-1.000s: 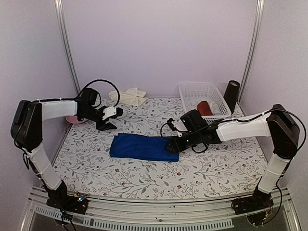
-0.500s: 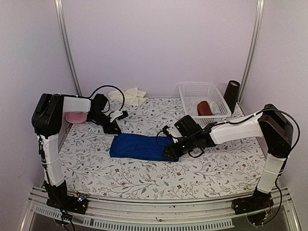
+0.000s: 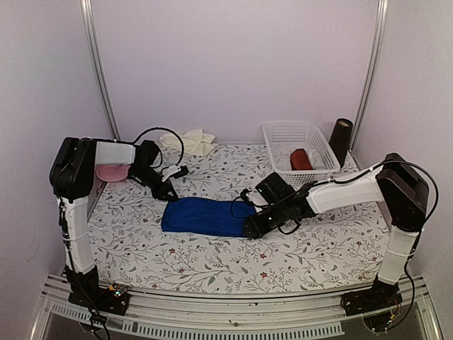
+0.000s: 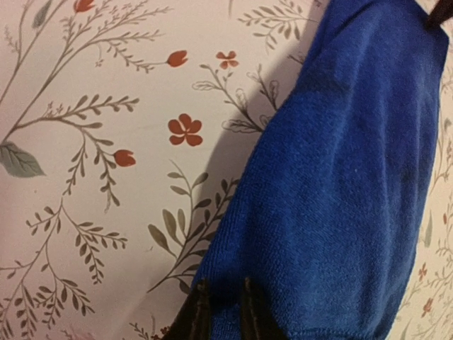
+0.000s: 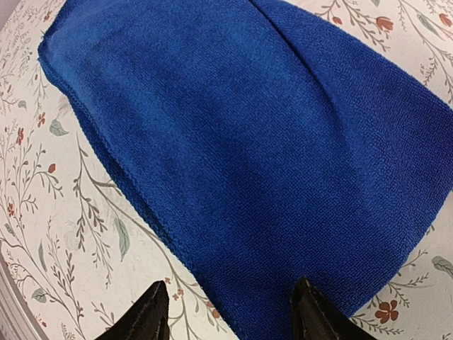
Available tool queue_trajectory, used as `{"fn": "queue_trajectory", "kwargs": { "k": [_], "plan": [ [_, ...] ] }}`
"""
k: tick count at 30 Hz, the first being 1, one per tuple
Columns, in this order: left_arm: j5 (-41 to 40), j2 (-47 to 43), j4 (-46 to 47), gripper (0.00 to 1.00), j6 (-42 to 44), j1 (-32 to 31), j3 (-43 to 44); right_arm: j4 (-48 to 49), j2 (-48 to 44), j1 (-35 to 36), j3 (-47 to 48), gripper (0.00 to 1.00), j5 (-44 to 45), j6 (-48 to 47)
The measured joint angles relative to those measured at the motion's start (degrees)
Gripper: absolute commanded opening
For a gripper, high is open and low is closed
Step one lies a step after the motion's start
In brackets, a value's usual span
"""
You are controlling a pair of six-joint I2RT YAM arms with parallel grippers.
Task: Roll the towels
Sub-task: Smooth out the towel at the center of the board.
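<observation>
The royal blue towel (image 3: 205,216) lies folded flat in the middle of the table. My left gripper (image 3: 170,193) is at its far left corner; in the left wrist view its gripper (image 4: 225,312) has the jaws nearly together, pinching the blue towel (image 4: 340,198) at its edge. My right gripper (image 3: 251,225) is at the towel's right end; in the right wrist view this gripper (image 5: 230,312) is open, one fingertip over the table and one over the blue towel (image 5: 248,134). The cream towel (image 3: 190,141) lies crumpled at the back wall.
A white basket (image 3: 287,132) at the back right holds a dark red roll (image 3: 301,159). A dark cylinder (image 3: 341,140) stands beside it. A pink object (image 3: 110,172) sits at the left table edge behind my left arm.
My left gripper has moved forward and down from the back left onto the towel's far left corner. My right gripper has slid a little left and lower at the towel's right end.
</observation>
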Motion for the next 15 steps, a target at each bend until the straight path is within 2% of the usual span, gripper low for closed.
{"fn": "queue_trajectory", "kwargs": {
  "k": [2, 5, 15],
  "plan": [
    [0.3, 0.5, -0.6, 0.18, -0.1, 0.0, 0.4, -0.3, 0.0, 0.0, 0.0, 0.59, 0.3, 0.0],
    [0.3, 1.2, -0.9, 0.00, -1.1, 0.0, 1.0, -0.6, 0.0, 0.0, 0.0, 0.59, 0.4, 0.0],
    [-1.1, 1.5, -0.7, 0.00, -2.1, 0.1, 1.7, -1.2, 0.0, 0.0, 0.0, 0.59, 1.1, 0.0]
  ]
}}
